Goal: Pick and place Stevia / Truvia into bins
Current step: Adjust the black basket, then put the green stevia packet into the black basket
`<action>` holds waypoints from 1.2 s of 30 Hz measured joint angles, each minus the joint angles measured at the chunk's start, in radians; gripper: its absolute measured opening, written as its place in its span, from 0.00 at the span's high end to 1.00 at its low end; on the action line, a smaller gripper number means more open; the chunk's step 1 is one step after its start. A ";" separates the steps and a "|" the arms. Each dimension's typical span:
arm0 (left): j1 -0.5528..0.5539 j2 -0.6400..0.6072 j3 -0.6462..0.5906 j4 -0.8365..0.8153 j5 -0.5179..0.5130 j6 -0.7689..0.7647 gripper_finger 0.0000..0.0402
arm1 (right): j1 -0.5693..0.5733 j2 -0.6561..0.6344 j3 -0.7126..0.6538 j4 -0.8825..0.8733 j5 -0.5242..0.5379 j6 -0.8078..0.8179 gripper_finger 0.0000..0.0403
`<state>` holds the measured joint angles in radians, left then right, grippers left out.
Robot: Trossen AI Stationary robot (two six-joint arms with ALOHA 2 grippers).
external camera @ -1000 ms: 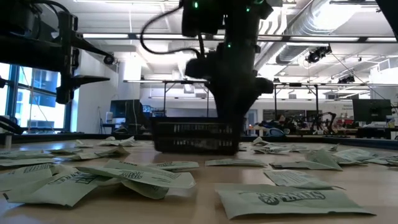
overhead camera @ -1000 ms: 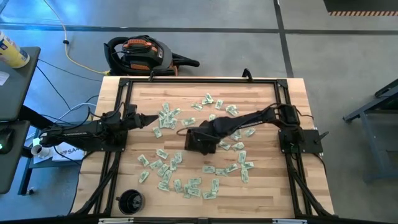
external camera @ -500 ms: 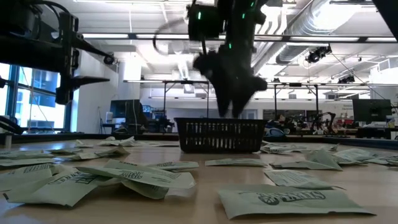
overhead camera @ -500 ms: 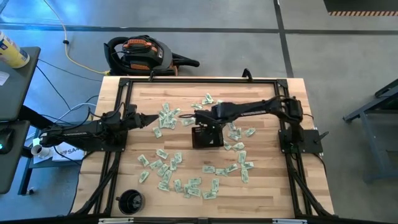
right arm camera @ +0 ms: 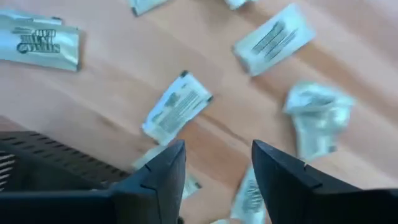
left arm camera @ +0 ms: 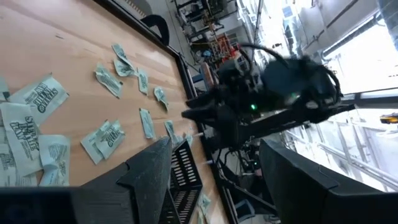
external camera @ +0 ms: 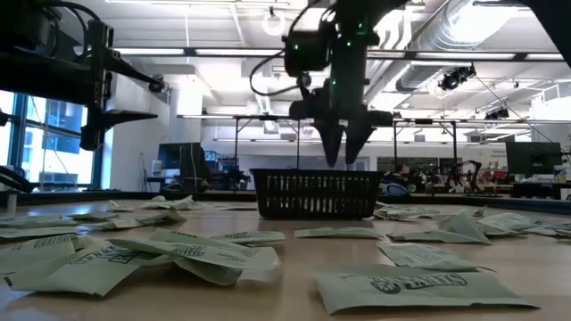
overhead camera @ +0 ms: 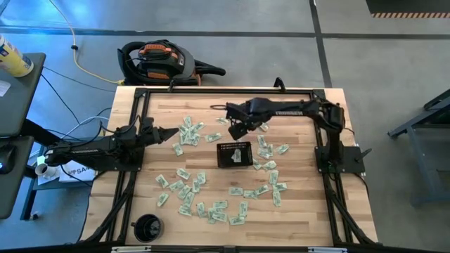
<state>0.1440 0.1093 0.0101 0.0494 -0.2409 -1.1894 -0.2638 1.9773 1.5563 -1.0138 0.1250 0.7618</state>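
- Pale green-and-white Stevia sachets (overhead camera: 184,173) scattered flat across the wooden surface (overhead camera: 295,211); one in the black mesh tray (overhead camera: 234,154) at centre.
- Green lettering on the nearest sachets, too soft to read.
- Right gripper (overhead camera: 234,131) raised just beyond the tray, fingers parted, empty.
- Left gripper (overhead camera: 174,133) fingers spread wide, at left.
- Round black cup (overhead camera: 148,227) at near-left corner.

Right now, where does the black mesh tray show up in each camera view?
High view: black mesh tray at table centre, below the right gripper.
Low view: centre, under that gripper.
Left wrist view: bottom middle, between the left arm's own fingers.
Right wrist view: lower left corner.
Shared landmark: the scattered sachets around it.
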 joint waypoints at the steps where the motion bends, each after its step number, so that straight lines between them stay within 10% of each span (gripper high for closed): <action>1: 0.000 0.000 0.000 0.000 0.000 0.007 0.31 | -0.009 0.016 0.000 -0.004 -0.020 0.000 0.58; 12: 0.000 0.000 0.000 0.000 -0.001 0.007 0.31 | 0.068 0.096 -0.001 0.068 -0.255 -0.010 0.57; 21: 0.000 0.000 0.000 0.003 -0.016 0.007 0.31 | 0.033 0.057 -0.001 -0.150 0.072 -0.061 0.52; 36: 0.007 0.000 0.000 0.001 -0.003 -0.017 0.31 | -0.196 0.112 -0.001 -0.161 -0.065 -0.299 0.44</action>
<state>0.1515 0.1093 0.0102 0.0505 -0.2437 -1.2068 -0.4599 2.0891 1.5551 -1.1743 0.0605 0.4629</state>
